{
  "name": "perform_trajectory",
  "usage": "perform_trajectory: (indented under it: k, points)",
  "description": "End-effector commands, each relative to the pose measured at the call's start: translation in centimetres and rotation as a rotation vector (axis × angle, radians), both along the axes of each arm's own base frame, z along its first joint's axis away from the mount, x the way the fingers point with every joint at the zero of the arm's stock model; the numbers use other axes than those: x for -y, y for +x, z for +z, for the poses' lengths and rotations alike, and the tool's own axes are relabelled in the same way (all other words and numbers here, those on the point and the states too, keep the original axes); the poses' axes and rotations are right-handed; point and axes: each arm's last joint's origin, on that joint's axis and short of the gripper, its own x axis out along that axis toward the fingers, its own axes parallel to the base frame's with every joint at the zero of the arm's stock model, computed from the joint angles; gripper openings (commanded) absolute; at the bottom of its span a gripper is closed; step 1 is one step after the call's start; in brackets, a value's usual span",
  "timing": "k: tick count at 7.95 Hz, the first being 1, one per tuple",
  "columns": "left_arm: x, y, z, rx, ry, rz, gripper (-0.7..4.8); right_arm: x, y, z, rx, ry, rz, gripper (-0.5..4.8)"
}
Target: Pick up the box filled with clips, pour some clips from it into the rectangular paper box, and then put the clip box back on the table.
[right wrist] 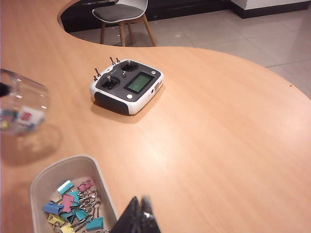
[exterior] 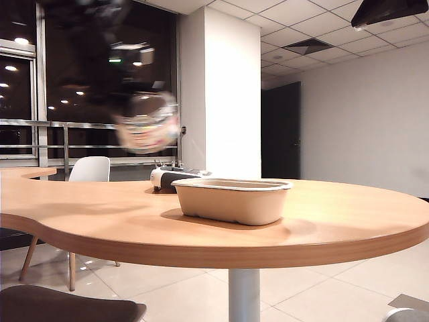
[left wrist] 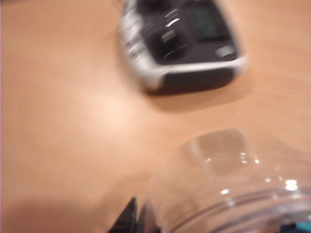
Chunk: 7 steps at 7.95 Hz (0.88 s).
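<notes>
The box filled with clips (exterior: pixel 146 127), a clear round jar with a pink-and-white label, hangs blurred in the air left of and above the rectangular paper box (exterior: pixel 231 200). My left gripper (left wrist: pixel 139 203) is shut on the jar's wall (left wrist: pixel 233 184), pinching it at the rim. In the right wrist view the jar (right wrist: pixel 22 109) floats over its shadow, some coloured clips still inside. Several clips (right wrist: pixel 73 208) lie in the beige tray (right wrist: pixel 68 162). My right gripper (right wrist: pixel 141 197) is shut and empty, high over the table (right wrist: pixel 218 145), well to the right of the tray.
A white and dark remote controller (right wrist: pixel 127 86) lies on the table behind the tray, under the left gripper's camera (left wrist: pixel 184 43). A white chair (exterior: pixel 89 169) stands past the table's curved far edge. A white pedestal leg (exterior: pixel 243 295) holds the table.
</notes>
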Motion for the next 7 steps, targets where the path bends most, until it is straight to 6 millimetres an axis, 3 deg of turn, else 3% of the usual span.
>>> perform_trajectory:
  k: [1, 3, 4, 5, 7]
  points:
    - [-3.1, 2.5, -7.9, -0.339, -0.05, 0.013, -0.06, 0.0, -0.1, 0.2, -0.006, 0.002, 0.006, -0.01]
    - [-2.7, 2.6, -8.1, -0.327, -0.065, 0.003, -0.05, 0.0, -0.1, 0.2, -0.006, 0.002, 0.006, -0.01]
    - [-2.5, 2.7, -7.9, -0.321, -0.122, -0.052, 1.73, 0.0, -0.1, 0.2, -0.006, 0.002, 0.006, -0.01]
    - [-2.5, 2.7, -7.9, -0.323, -0.122, -0.053, 1.93, 0.0, -0.1, 0.2, -0.006, 0.002, 0.006, -0.01]
    - [-2.6, 1.7, -4.7, -0.264, -0.157, -0.085, 1.74, 0.0, 0.0, 0.6, 0.04, 0.008, 0.005, -0.01]
